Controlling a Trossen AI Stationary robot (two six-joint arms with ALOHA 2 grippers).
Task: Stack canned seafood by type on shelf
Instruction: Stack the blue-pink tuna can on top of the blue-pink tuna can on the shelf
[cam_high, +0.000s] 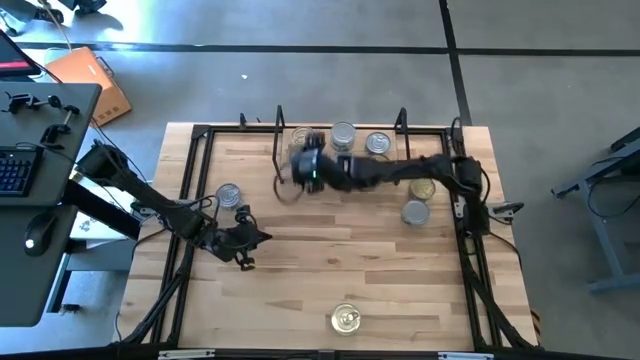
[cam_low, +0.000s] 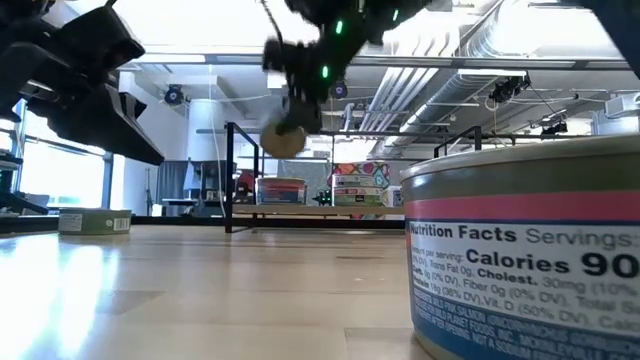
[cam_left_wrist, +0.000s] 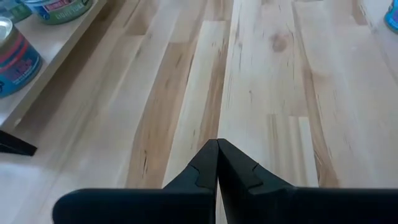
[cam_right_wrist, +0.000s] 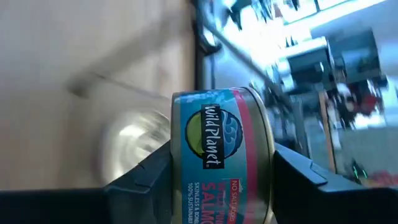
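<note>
Between the fingers of my right gripper (cam_right_wrist: 217, 171) sits a salmon can (cam_right_wrist: 221, 155), blue and red label facing the wrist camera, one finger on each of its flat ends. The gripper is spread only as wide as the can is tall and pinches it there; in the low view the can hangs clear of the counter (cam_high: 330, 270).

I judge this can stiff and fairly dense for its size: the metal wall will not give, but the glossy label is slick, so a squeeze across the flat ends, as now, seems the safest hold. A tilted can could slide out, and it would roll if dropped on its side.

From above, my right gripper (cam_high: 305, 165) hovers at the near edge of the shelf (cam_high: 340, 150), toward its left end. Cans already stand on the shelf, among them a grey-lidded can (cam_high: 343, 133) and another can (cam_high: 378, 143) beside it. The wrist picture shows a blurred silver lid (cam_right_wrist: 134, 140) just beyond my load.

Two loose cans (cam_high: 416, 211) lie on the counter near my right arm, one can (cam_high: 229, 194) near my left, and one can (cam_high: 346, 319) at the front edge.

My left gripper (cam_left_wrist: 217, 163) waits low over bare wood, fingers pressed together, holding nothing.
</note>
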